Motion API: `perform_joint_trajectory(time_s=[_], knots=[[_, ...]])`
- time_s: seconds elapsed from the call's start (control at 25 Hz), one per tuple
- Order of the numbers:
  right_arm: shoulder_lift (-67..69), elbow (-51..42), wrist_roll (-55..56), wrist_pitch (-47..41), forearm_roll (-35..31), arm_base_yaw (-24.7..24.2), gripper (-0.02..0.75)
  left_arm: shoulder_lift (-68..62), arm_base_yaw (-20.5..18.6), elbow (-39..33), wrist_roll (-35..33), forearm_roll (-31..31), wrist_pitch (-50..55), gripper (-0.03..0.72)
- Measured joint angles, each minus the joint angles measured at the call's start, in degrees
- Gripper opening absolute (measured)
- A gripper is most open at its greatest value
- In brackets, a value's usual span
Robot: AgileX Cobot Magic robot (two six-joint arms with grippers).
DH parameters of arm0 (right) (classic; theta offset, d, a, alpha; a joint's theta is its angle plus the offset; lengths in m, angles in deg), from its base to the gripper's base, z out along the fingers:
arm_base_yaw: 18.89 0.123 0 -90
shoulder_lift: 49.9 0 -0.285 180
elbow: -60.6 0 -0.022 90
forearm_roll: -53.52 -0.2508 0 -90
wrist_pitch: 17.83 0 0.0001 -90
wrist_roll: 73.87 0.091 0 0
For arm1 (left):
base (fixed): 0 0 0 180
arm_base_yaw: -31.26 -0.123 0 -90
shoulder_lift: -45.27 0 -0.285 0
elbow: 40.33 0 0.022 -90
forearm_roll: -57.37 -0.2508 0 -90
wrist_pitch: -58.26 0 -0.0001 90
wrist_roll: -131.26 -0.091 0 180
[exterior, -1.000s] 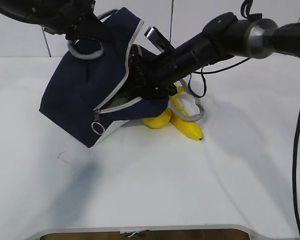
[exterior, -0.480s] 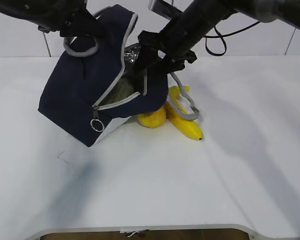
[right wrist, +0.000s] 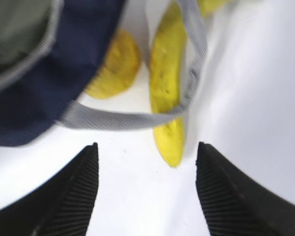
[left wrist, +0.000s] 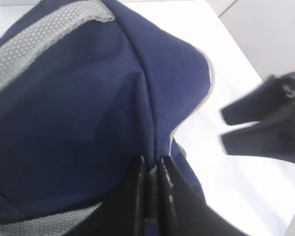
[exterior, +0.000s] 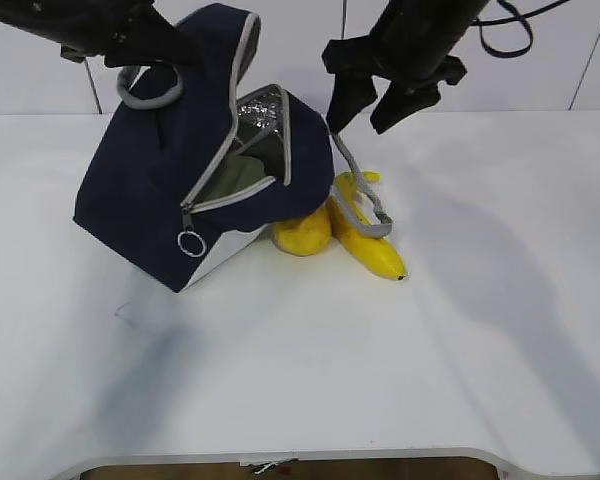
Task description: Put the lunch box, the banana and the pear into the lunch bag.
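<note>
Exterior view: the navy lunch bag (exterior: 170, 190) is held tilted on the white table (exterior: 300, 360) by the left gripper (exterior: 145, 45), its zipper mouth open and the sage-lidded lunch box (exterior: 242, 172) seen inside. The pear (exterior: 302, 232) and banana (exterior: 368, 240) lie just beside the bag. The right gripper (exterior: 378, 105) hangs above them, fingers apart.

Left wrist view: the fingers are seen pinched on a fold of bag fabric (left wrist: 150, 187).

Right wrist view: spread fingers (right wrist: 71, 191) are shown above the banana, crossed by a grey rope handle (right wrist: 137, 115).
</note>
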Motion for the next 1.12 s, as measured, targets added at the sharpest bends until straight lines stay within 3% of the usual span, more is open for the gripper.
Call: perform_joint_trajectory(time_s=[0.4, 1.12], knots=[[-6.2, -14.3, 0.2, -0.2, 7.7, 0.0, 0.499, 0.0, -2.6, 0.0, 0.0, -0.5, 0.1, 0.013], [0.0, -15.2, -4.2, 0.1, 12.4, 0.1, 0.499, 0.0, -4.7, 0.0, 0.0, -1.3, 0.5, 0.013]])
